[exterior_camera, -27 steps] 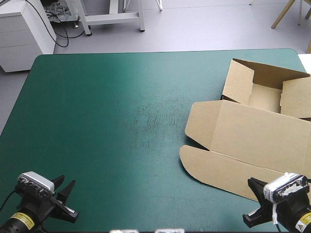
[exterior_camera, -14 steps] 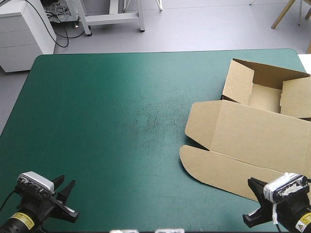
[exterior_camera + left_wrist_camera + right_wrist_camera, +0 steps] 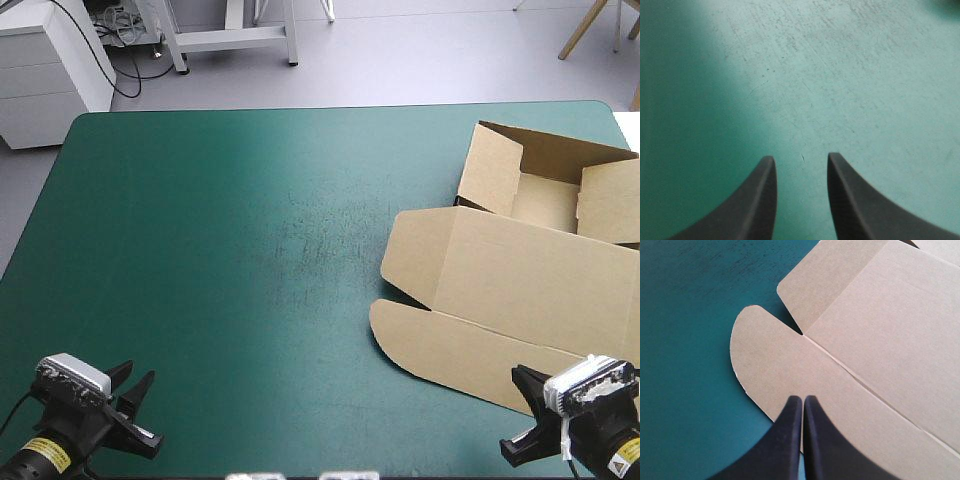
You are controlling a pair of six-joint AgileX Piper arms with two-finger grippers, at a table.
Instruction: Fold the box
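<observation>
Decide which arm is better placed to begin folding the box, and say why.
Right, probably. The right gripper, shut, is over the near flap of the box. The left gripper, open, is over bare teal-green cover at the table's opposite near corner, far from the box.

Matt brown board box [image 3: 520,270] on a scuffed, matt teal-green cover [image 3: 220,250].

We can't read any text. Left arm's yellow sticker [image 3: 42,456] and right arm's yellow sticker [image 3: 628,459]: print too small.
</observation>
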